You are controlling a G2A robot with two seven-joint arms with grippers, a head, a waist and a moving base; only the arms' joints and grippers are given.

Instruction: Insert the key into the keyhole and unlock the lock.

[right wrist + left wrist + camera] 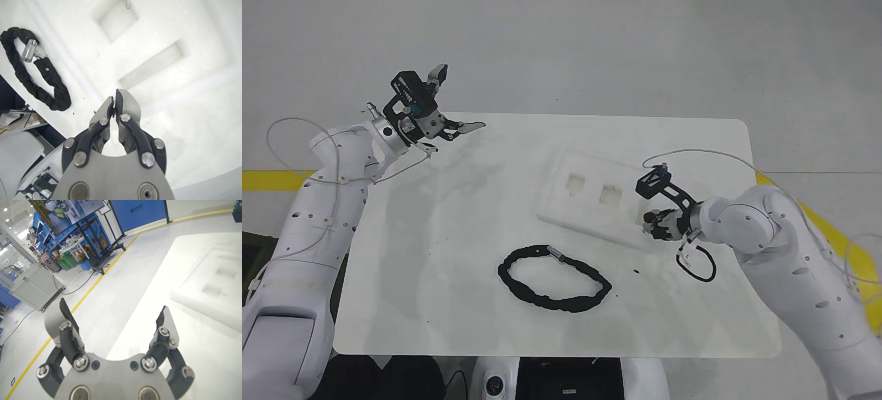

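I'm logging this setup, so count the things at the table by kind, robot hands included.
Chain lock: 1
Foam tray: 1
Small metal ring: 1
Key: 1
Robot hands: 2, left hand and right hand
Total: 6

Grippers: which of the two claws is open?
The left gripper, by the table's far corner, has its fingers spread wide with nothing between. The right gripper, over the white foam tray, has its fingertips pressed together on the key.
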